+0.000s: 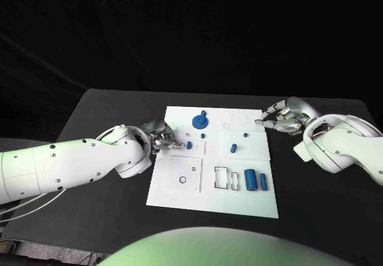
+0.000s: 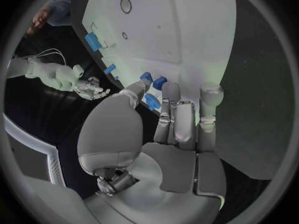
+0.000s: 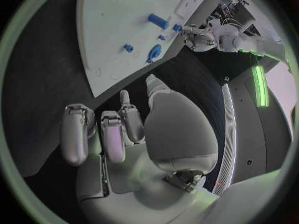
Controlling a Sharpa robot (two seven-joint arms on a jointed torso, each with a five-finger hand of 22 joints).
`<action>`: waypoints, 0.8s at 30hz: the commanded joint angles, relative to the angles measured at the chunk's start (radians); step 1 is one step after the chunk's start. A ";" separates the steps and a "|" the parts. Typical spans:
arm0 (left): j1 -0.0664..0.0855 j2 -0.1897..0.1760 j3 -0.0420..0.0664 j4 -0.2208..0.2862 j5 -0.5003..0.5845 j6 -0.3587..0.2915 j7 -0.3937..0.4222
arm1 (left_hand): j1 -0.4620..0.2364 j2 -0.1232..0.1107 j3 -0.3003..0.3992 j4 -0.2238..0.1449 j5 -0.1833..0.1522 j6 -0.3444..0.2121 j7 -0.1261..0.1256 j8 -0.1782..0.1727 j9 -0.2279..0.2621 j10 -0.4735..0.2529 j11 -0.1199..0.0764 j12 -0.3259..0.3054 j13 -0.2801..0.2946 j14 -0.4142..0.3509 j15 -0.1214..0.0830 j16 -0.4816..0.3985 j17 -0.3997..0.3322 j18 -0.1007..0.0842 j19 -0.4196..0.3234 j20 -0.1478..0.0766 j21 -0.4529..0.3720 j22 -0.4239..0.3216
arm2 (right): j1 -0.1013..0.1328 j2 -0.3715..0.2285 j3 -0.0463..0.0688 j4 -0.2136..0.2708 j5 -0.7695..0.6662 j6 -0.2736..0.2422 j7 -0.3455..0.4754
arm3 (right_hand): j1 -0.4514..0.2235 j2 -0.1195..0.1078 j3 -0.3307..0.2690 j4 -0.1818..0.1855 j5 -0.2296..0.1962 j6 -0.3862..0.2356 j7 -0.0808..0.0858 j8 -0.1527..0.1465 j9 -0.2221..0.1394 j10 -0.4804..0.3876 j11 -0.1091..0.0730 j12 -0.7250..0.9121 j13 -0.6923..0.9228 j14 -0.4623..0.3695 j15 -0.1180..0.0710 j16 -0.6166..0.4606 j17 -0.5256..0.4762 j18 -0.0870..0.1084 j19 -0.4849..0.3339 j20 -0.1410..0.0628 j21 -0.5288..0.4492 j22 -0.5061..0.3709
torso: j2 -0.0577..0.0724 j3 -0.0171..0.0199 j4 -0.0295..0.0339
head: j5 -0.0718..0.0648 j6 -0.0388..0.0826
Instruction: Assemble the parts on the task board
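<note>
Left hand [image 1: 162, 138] is over the near-left part of the white rectangular task board [image 1: 180, 191], part open and empty, with a small blue plastic peg [image 1: 188, 145] standing on the board just ahead of the fingertips; in the left wrist view the same peg [image 2: 151, 101] sits right at the fingertips with two more small blue pieces [image 2: 153, 79] on the board just beyond them. Grip looks empty — my read, not confirmed. Right hand [image 1: 281, 119] hangs off the board's far-right edge, fingers curled in, nothing visible in them; likely parked clear of the work. Ahead of the left hand: blue round gear-like part [image 1: 200, 120] and a short blue pin [image 1: 233, 148]. Toward the right hand's near side: two blue cylinders [image 1: 255, 180] lying flat beside rectangular cut-outs. Hard to tell: what lies under the left hand, since the fingers cover the board there.
</note>
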 commanded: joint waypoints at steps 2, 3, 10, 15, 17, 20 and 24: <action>0.000 0.000 0.001 0.001 0.029 -0.003 0.003 | 0.007 -0.012 -0.011 0.032 0.017 -0.004 0.004 -0.001 0.004 -0.004 -0.003 0.007 0.002 -0.004 0.000 0.003 0.074 -0.013 -0.003 -0.001 -0.005 0.098 | -0.001 0.001 0.000 0.001 -0.005 0.006 0.006 | 0.004 0.002 -0.006 -0.001 0.003 -0.002 0.001 0.004 0.002 -0.007 -0.001 -0.001 0.059 0.104 -0.005 0.004 0.264 0.007 0.015 -0.006 -0.002 0.173 | 0.000 0.0000 -0.0002 | 0.000 0.000; 0.000 0.000 0.001 0.000 0.030 -0.001 0.002 | 0.007 -0.012 -0.011 0.033 0.017 -0.004 0.004 -0.001 0.004 -0.004 -0.003 0.007 0.002 -0.004 0.000 0.003 0.074 -0.013 -0.003 -0.001 -0.005 0.098 | -0.001 0.001 0.000 0.001 -0.005 0.006 0.006 | 0.004 0.002 -0.006 -0.001 0.003 -0.002 0.001 0.004 0.002 -0.007 -0.001 -0.001 0.059 0.104 -0.005 0.004 0.264 0.007 0.015 -0.006 -0.002 0.173 | -0.001 0.0001 -0.0004 | 0.000 0.000; 0.000 0.001 0.001 -0.002 0.035 0.015 -0.008 | 0.017 -0.025 -0.031 0.069 0.008 -0.010 0.007 -0.002 0.009 -0.010 0.000 0.011 0.003 -0.007 0.002 0.001 0.072 -0.013 -0.004 0.000 -0.009 0.101 | -0.001 0.001 0.000 0.001 -0.005 0.006 0.006 | 0.004 0.002 -0.006 -0.001 0.003 -0.002 0.001 0.004 0.002 -0.007 -0.001 -0.001 0.059 0.104 -0.005 0.004 0.264 0.007 0.015 -0.006 -0.002 0.173 | 0.000 0.0007 -0.0008 | 0.000 0.000; 0.000 0.001 0.001 -0.003 0.036 0.017 -0.012 | 0.042 -0.018 -0.033 0.088 0.009 -0.009 0.005 0.002 0.013 -0.010 -0.002 0.015 0.005 -0.006 0.002 0.005 0.073 -0.013 -0.003 0.000 -0.008 0.103 | -0.001 0.001 0.000 0.001 -0.005 0.006 0.005 | 0.004 0.002 -0.006 -0.001 0.003 -0.002 0.001 0.004 0.002 -0.007 -0.001 -0.001 0.059 0.104 -0.005 0.004 0.264 0.007 0.015 -0.006 -0.002 0.173 | 0.000 0.0009 -0.0009 | 0.000 0.000; 0.000 0.001 0.001 -0.003 0.037 0.016 -0.012 | 0.065 -0.012 -0.031 0.097 0.011 -0.008 0.003 0.004 0.016 -0.011 -0.003 0.016 0.005 -0.006 0.000 0.006 0.074 -0.013 -0.002 0.000 -0.007 0.104 | -0.001 0.001 0.000 0.001 -0.005 0.006 0.005 | 0.004 0.002 -0.006 -0.001 0.003 -0.002 0.001 0.004 0.002 -0.007 -0.001 -0.001 0.059 0.104 -0.005 0.004 0.264 0.007 0.015 -0.006 -0.002 0.173 | 0.000 0.0009 -0.0010 | -0.001 0.000; 0.000 0.001 0.001 -0.003 0.037 0.015 -0.013 | 0.115 0.004 -0.023 0.111 0.022 -0.009 0.000 0.008 0.023 -0.012 -0.005 0.018 0.005 -0.005 -0.001 0.011 0.075 -0.013 -0.001 -0.002 -0.008 0.105 | -0.001 0.001 0.000 0.001 -0.005 0.006 0.005 | 0.004 0.002 -0.006 -0.001 0.003 -0.002 0.001 0.004 0.002 -0.007 -0.001 -0.001 0.059 0.104 -0.005 0.004 0.264 0.007 0.015 -0.006 -0.002 0.173 | 0.000 0.0009 -0.0010 | -0.001 0.000; 0.000 0.001 0.001 -0.003 0.041 0.008 -0.010 | 0.180 0.026 -0.008 0.113 0.039 -0.008 -0.005 0.016 0.031 -0.009 -0.009 0.017 0.002 0.000 -0.004 0.025 0.084 -0.014 0.002 -0.004 0.000 0.107 | -0.001 0.000 0.000 0.001 -0.005 0.006 0.005 | 0.005 0.003 -0.005 -0.001 0.004 -0.002 0.000 0.005 0.002 -0.006 -0.001 -0.001 0.059 0.104 -0.005 0.004 0.264 0.007 0.015 -0.006 -0.003 0.173 | 0.000 0.0006 -0.0007 | -0.001 0.000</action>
